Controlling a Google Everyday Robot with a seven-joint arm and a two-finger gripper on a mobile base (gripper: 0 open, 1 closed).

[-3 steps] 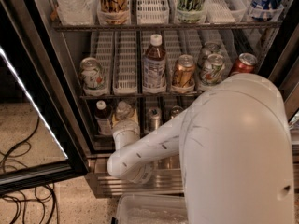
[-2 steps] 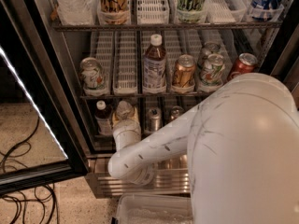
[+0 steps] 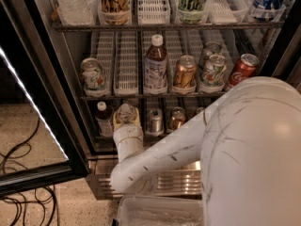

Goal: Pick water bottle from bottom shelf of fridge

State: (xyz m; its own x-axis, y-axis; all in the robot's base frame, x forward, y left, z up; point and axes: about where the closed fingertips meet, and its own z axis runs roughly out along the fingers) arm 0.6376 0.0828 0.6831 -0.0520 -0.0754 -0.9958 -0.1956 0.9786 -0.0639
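Observation:
The fridge [image 3: 70, 79] stands open in the camera view. My gripper [image 3: 126, 120] reaches into the bottom shelf [image 3: 106, 145] at its left-middle lane. A clear crinkly water bottle [image 3: 126, 111] shows right at the gripper's tip, its lower part hidden behind the cream wrist [image 3: 128, 142]. My white arm [image 3: 249, 149] fills the lower right and hides the right part of the shelf.
On the bottom shelf, a white-capped dark bottle [image 3: 102, 119] stands left of the gripper and two cans [image 3: 155, 121] [image 3: 177, 118] stand right. The middle shelf holds a brown labelled bottle [image 3: 155, 65] and several cans. The glass door [image 3: 28, 107] hangs open at left. Cables [image 3: 19, 173] lie on the floor.
The arm's large white body has shifted slightly right in the view. The gripper stays at the same lane of the bottom shelf.

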